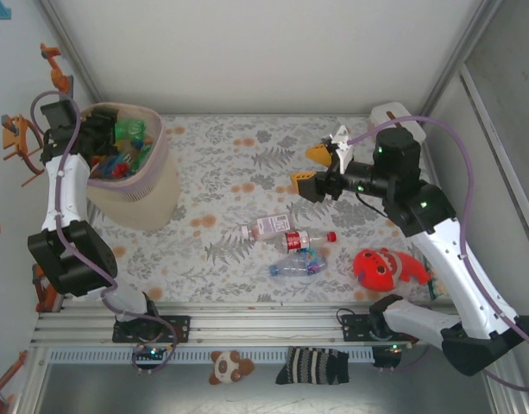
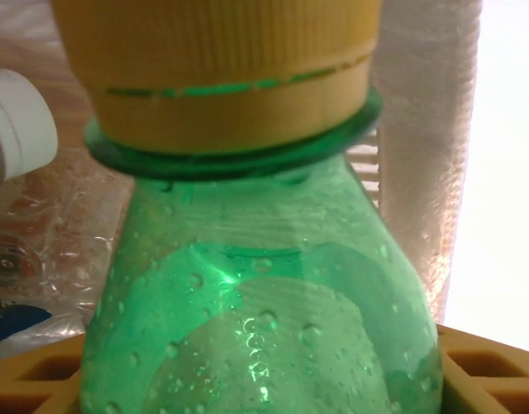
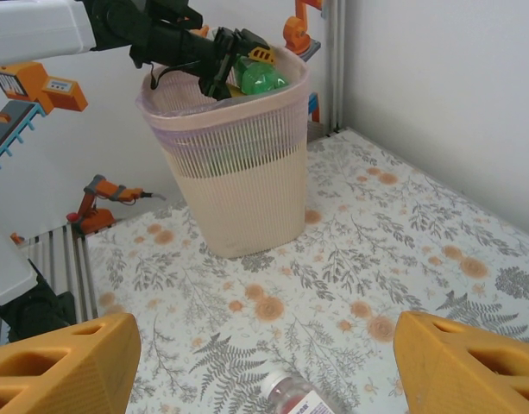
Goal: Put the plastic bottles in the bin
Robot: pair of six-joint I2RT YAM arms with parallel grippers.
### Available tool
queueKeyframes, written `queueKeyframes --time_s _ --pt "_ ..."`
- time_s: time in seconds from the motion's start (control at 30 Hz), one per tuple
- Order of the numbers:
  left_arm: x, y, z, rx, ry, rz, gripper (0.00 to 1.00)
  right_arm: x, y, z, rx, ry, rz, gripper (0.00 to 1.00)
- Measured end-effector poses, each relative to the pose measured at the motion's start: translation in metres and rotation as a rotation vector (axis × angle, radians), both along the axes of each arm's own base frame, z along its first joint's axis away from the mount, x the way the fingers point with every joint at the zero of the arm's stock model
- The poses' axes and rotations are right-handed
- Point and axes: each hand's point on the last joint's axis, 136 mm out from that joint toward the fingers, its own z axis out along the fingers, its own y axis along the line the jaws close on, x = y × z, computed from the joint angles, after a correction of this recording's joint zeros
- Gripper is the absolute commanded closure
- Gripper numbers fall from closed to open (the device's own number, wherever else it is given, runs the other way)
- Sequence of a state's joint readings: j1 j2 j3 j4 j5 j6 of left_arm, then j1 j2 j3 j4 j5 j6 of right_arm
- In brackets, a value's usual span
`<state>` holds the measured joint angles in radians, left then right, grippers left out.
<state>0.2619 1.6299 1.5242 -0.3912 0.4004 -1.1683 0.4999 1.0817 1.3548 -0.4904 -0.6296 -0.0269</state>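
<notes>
The left gripper [image 3: 223,67] hangs over the bin [image 3: 247,185] with a green bottle [image 2: 264,302] between its fingers [image 2: 40,379], the yellow cap [image 2: 221,69] toward the top of the wrist view; whether the jaws pinch the bottle or have slackened I cannot tell (it fills the gap either way). The step in hand looks like the drop; done well, the jaws part fully while the bottle is inside the rim, above the heaped bottles [image 1: 117,162], so it cannot catch the edge and tip out; then the arm lifts straight up. The right gripper [image 1: 309,166] stands wide open and empty above the table [image 1: 229,164], near three loose bottles [image 1: 309,239] lying well apart from the bin.
</notes>
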Motion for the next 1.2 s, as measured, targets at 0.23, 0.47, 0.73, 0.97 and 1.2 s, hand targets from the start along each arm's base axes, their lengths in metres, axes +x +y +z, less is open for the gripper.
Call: queueKeyframes --time_s 0.23,0.47,0.73,0.97,1.2 --pt "-0.005 0.001 0.006 0.022 0.026 -0.001 0.11 0.001 0.000 0.000 -0.003 -0.003 -0.003 0.24" --pt "-0.023 0.004 0.029 0.062 0.027 0.019 0.11 0.002 -0.001 -0.001 -0.007 -0.002 -0.013 0.24" --pt "-0.034 0.002 0.077 0.111 -0.082 0.014 0.35 0.001 -0.002 -0.003 -0.013 0.008 -0.014 0.24" --pt "-0.014 -0.013 0.072 0.091 -0.098 -0.065 0.56 -0.001 -0.004 -0.002 -0.012 0.003 -0.017 0.24" --pt "0.011 -0.029 0.043 0.049 -0.055 -0.134 0.68 -0.001 -0.004 -0.001 -0.015 -0.006 -0.017 0.24"
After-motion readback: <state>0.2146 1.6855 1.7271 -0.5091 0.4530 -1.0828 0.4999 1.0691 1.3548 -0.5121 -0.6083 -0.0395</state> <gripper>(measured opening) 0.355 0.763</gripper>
